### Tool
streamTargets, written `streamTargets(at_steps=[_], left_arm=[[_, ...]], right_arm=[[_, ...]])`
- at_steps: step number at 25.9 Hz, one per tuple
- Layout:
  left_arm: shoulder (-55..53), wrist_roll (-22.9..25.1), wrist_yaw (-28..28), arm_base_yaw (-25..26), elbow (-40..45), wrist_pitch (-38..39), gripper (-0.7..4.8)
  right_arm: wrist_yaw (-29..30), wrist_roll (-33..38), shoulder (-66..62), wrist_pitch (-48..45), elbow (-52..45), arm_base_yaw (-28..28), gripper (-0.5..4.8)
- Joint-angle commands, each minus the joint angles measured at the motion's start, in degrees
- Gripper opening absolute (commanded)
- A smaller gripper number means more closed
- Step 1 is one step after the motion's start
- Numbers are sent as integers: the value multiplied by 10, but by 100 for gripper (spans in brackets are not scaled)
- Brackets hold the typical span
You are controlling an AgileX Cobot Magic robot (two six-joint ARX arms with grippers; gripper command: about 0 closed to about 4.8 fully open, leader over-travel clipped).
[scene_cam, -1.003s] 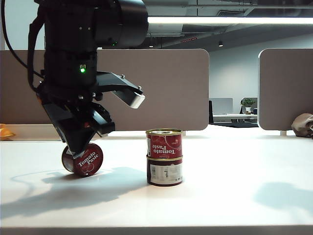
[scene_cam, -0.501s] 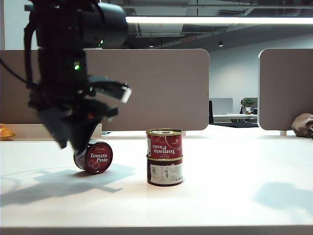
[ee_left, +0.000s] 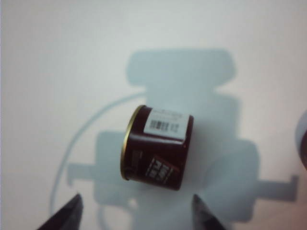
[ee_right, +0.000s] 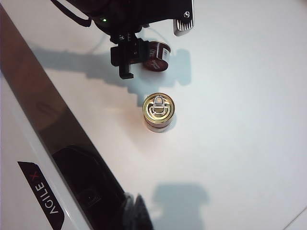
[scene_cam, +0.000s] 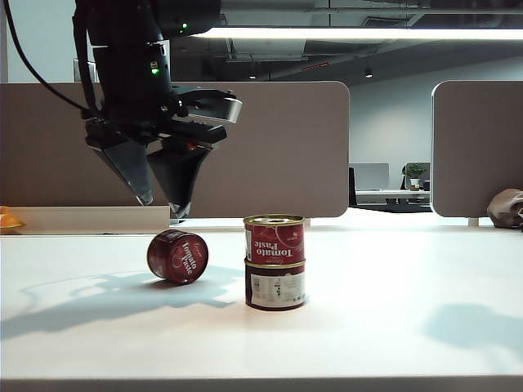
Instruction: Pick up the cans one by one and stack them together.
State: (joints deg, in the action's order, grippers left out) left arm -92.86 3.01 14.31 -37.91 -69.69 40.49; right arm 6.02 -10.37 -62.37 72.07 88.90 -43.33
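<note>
Between the earlier exterior frame and this one, our left pincer point(scene_cam: 162, 208) let go of the third can point(scene_cam: 177, 256) and rose clear of it; earlier it was down on that can at the far left of the worktop point(scene_cam: 392, 327), and the can has since rolled a little toward the stack. That can now lay on its side on the worktop, apart from the fingers point(scene_cam: 135, 167), just left of the two stacked cans point(scene_cam: 274, 261) but not touching them. From the left wrist view we saw the can point(ee_left: 157, 147) below with its gold rim sideways and the barcode panel up, and both fingertips point(ee_left: 67, 215) spread well apart on either side, holding nothing. The stack stood upright, the upper can's label upside down and its pull-tab lid point(ee_right: 159, 106) facing up. Our right pincer was visible only by its fingertips at the bottom edge of the right wrist view; we took it as closed together and idle, parked high over the right side. Our read: two of three cans were placed, and the last one was dropped or tipped rather than lifted. Next grasp would need the can either righted or gripped across its curved wall, and it could roll away when touched.
</note>
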Motion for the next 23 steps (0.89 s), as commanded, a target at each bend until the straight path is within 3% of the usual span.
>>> streamTargets(at_steps=[1,4,6,9,14,23], left_arm=[[2,42,-42,9,-2,-25,313],[2,53,-71,21,-2,-47,382],[2,54,-80,26,-2,-56,399],[2,58,-115,37,-2,-73,399],[1,60,-122,47,-5,-95,399],[-31,61,-152,54,-27,-64,398]], right_arm=[[1,4,2,-3,2,0,-5],[1,10,2,-2,2,0,-5],[1,13,2,0,2,0,-5],[3,14,2,4,2,0,-5],[3,23,2,11,2,0,-5],[3,33,3,15,2,0,-5]])
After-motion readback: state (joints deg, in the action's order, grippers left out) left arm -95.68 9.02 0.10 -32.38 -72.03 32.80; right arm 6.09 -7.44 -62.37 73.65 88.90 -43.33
